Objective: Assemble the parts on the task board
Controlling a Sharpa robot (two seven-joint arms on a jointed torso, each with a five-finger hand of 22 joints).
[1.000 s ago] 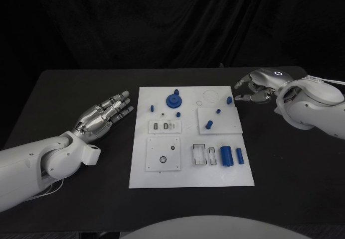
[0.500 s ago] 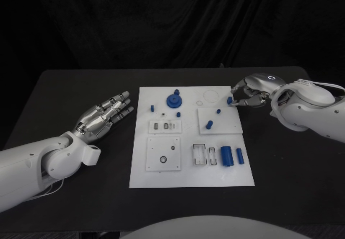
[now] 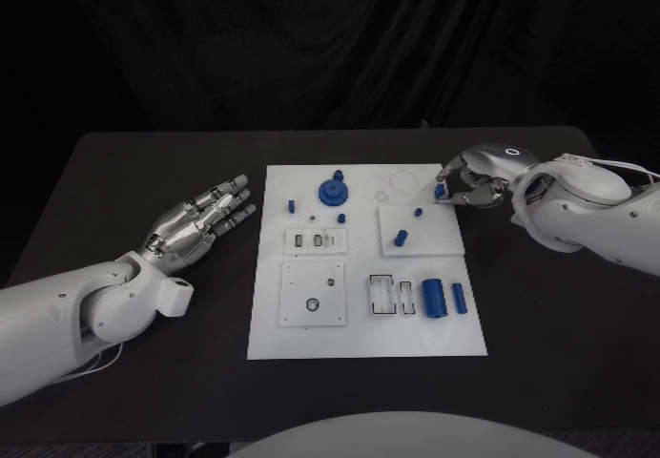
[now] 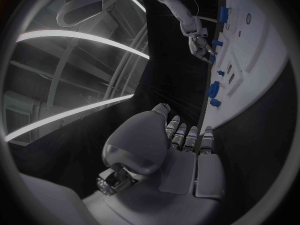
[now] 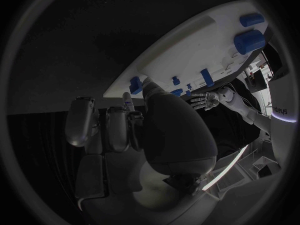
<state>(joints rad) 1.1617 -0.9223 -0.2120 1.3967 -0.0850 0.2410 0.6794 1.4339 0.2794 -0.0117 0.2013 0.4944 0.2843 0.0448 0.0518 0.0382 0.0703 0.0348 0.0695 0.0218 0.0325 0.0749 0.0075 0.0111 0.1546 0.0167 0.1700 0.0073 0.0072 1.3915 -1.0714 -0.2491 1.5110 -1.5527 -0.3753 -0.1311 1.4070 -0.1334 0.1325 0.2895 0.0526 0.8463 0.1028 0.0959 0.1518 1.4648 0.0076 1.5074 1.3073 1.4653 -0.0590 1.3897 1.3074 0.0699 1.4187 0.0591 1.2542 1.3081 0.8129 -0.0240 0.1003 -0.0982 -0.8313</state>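
Observation:
The white task board (image 3: 360,329) lies mid-table. A small blue peg (image 3: 439,191) stands at its far right edge. My right hand (image 3: 472,181) reaches in from the right and has thumb and a finger on either side of this peg. The peg still stands on the board (image 5: 200,50). My left hand (image 3: 206,216) hovers above the table left of the board, fingers spread and holding nothing. The same hand (image 4: 182,147) shows from behind, with the board (image 4: 253,80) beside it and the right hand (image 4: 199,44) far off.
On the board sit a round blue knob part (image 3: 333,193), small pegs (image 3: 290,205) (image 3: 401,239), a blue cylinder (image 3: 432,299) and a blue bar (image 3: 458,300). Raised white plates (image 3: 426,243) (image 3: 296,286) and slotted holders lie between them. Black table surrounds the board.
My right hand has moved left from beside the board onto its far right edge and brought its fingers around the small blue peg. The left hand has not moved.

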